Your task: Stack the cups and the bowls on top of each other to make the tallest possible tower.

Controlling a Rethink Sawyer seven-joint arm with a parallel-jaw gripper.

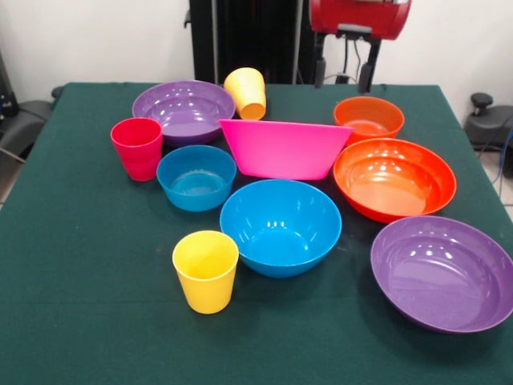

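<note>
Front view, inventory of a green table [80, 305] with nothing stacked yet; positions read as a clock face centred on the pink bowl.

- Pink bowl [282, 148]: centre, big, seen side-on, straight rim.
- Yellow cup, far [246, 93]: 11 o'clock, tilted, leaning beside the far purple bowl.
- Purple bowl, far [183, 108]: 10 o'clock, upright.
- Red-pink cup [137, 147]: 9 o'clock, upright, just beside the far purple bowl.
- Small blue bowl [196, 177]: 8 o'clock, near the pink bowl.
- Large blue bowl [280, 226]: 6 o'clock, just in front of the pink bowl.
- Yellow cup, near [206, 270]: 7 o'clock, upright, standing alone beside the large blue bowl.
- Small orange bowl [369, 119]: 2 o'clock.
- Large orange bowl [394, 178]: 3 o'clock, close to the pink bowl's end.
- Purple bowl, near [442, 273]: 4 o'clock, by the table's edge.
- Gripper [344, 74]: 1 o'clock, hanging from the red arm [359, 16] above the far edge, jaws parted, holding nothing, well apart from every bowl.
</note>
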